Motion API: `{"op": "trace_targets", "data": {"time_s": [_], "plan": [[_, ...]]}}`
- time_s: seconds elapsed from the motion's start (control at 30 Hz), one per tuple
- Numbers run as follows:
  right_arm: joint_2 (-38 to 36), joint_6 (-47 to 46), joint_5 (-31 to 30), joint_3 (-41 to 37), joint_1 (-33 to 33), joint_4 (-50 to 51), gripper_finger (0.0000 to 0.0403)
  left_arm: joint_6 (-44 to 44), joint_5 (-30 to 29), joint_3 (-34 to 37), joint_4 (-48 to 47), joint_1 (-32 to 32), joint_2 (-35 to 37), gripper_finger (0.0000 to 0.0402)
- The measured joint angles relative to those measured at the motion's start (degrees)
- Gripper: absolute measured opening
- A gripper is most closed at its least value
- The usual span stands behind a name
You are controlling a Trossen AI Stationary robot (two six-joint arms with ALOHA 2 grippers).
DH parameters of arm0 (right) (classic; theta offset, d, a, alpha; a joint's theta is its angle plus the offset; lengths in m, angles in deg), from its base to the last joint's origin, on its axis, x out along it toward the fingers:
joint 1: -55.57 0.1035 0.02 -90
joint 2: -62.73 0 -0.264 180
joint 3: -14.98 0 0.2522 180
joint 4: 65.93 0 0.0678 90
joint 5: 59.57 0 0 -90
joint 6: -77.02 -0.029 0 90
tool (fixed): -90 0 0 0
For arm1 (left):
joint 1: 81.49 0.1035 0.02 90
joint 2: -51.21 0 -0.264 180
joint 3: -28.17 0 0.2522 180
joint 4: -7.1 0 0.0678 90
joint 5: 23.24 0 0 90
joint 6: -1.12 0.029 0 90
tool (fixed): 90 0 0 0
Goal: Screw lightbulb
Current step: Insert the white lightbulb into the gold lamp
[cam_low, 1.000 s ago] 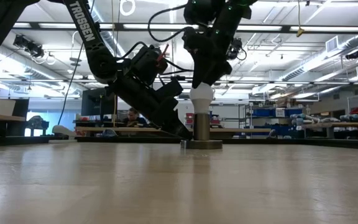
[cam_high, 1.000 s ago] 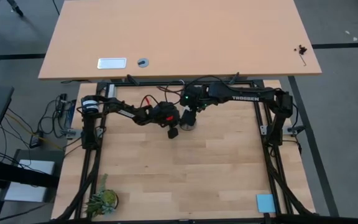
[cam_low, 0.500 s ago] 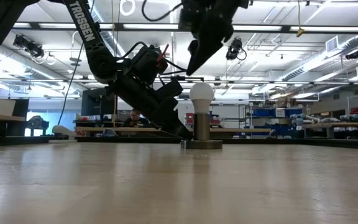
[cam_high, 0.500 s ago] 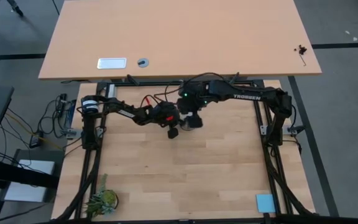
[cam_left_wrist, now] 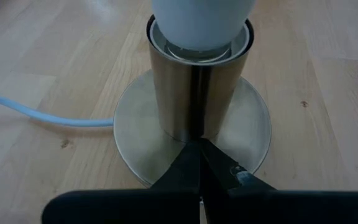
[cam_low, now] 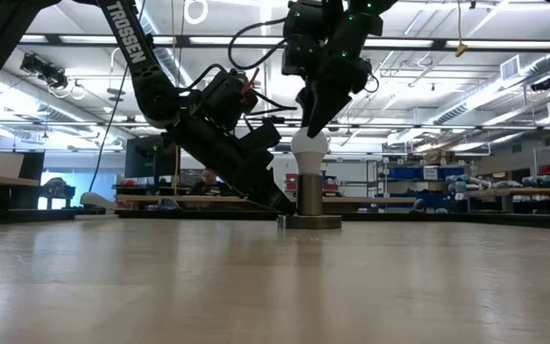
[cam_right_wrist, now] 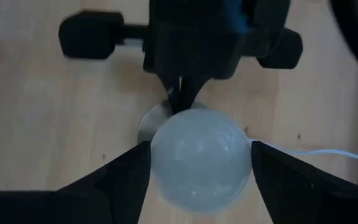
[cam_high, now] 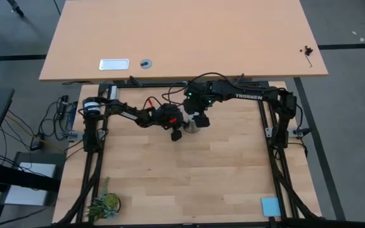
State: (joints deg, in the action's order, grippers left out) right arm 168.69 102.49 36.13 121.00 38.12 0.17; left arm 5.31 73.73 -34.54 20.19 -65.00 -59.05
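Mid-screwing: frosted white round lightbulb [cam_low: 308,145] sits in brushed-metal cylindrical socket [cam_left_wrist: 199,87]. Right gripper [cam_right_wrist: 197,163] straddles it, fingers spread, regripping. Left gripper [cam_left_wrist: 199,163], clenched, pins socket base. Next: close, twist.

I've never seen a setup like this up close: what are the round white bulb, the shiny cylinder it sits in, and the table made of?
The round white lightbulb looks like frosted glass or plastic: matte, softly translucent; which one is unclear. The grey cylindrical socket with its round base looks like brushed metal, with a dull sheen and streaky reflections. The pale tabletop looks like wood, showing grain lines and plank joints.
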Motion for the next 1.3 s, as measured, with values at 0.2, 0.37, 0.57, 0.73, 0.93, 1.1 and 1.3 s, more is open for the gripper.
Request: {"op": "trace_targets", "data": {"time_s": [0.2, 0.37, 0.57, 0.73, 0.93, 1.1, 1.3], "plan": [[-0.3, -11.5, -1.6, -1.6, 0.1, -1.6, 0.0234, 0.0, 0.0, 0.0, 0.0, 0.0, 0.0, 0.0], [-0.4, -29.4, -4.0, -2.9, 0.8, -2.4, 0.0232, 0.0, 0.0, 0.0, 0.0, 0.0, 0.0, 0.0], [-0.2, -40.4, -4.8, -2.8, 2.2, -3.5, 0.0266, 0.0, 0.0, 0.0, 0.1, 0.0, 0.0, 0.0], [0.3, -37.3, -4.2, -0.3, 2.3, -1.3, 0.03, 0.0, 0.0, 0.0, 0.2, 0.0, 0.0, 0.0], [0.3, -19.1, -4.4, 4.1, 2.5, -0.2, 0.0325, 0.0, 0.0, 0.0, 0.2, 0.0, 0.0, 0.0], [0.3, 1.6, -3.5, 4.8, 2.4, 3.5, 0.0327, 0.0, 0.0, 0.0, 0.0, 0.0, 0.0, 0.0], [1.1, 8.9, -4.4, 4.5, 1.9, 6.8, 0.0304, 0.0, 0.0, 0.0, 0.0, 0.0, 0.0, 0.0]]}}
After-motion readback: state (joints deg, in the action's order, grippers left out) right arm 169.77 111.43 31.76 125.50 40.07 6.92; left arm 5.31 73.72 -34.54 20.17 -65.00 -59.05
